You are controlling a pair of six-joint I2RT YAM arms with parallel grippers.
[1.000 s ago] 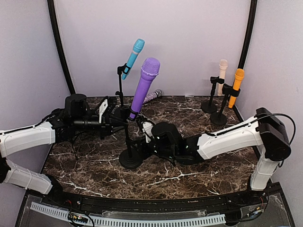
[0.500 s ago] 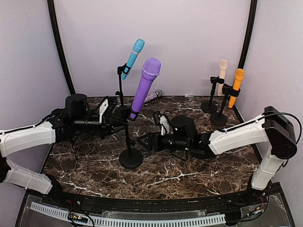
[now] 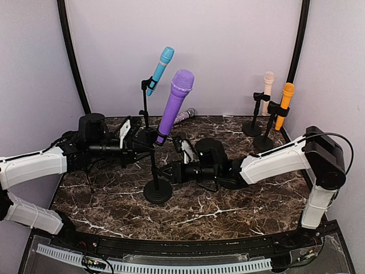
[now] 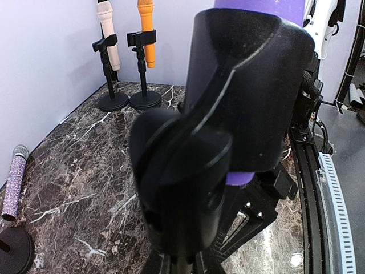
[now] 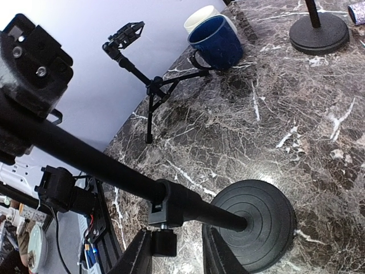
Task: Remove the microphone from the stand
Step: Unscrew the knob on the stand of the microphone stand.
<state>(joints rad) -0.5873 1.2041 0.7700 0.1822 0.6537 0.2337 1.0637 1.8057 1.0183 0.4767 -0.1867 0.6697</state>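
Black stand pole [image 5: 108, 174] slanting to round base [image 5: 259, 222], fingers [image 5: 137, 257] apart either side of it, blue mug [image 5: 215, 43] beyond

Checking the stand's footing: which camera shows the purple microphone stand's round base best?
Right wrist: the round base sits close in the foreground. Top external shows it small; in left wrist the microphone clip blocks it.

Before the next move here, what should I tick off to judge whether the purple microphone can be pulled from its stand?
1. Purple microphone seated in the clip: ok.
2. Left hand shut beside the clip: ok; what it pinches, cannot tell.
3. Right hand low at the stand pole, near the base: ok.
4. Right hand firmly clamping the stand pole: cannot tell.
5. Blue microphone standing apart behind: ok.
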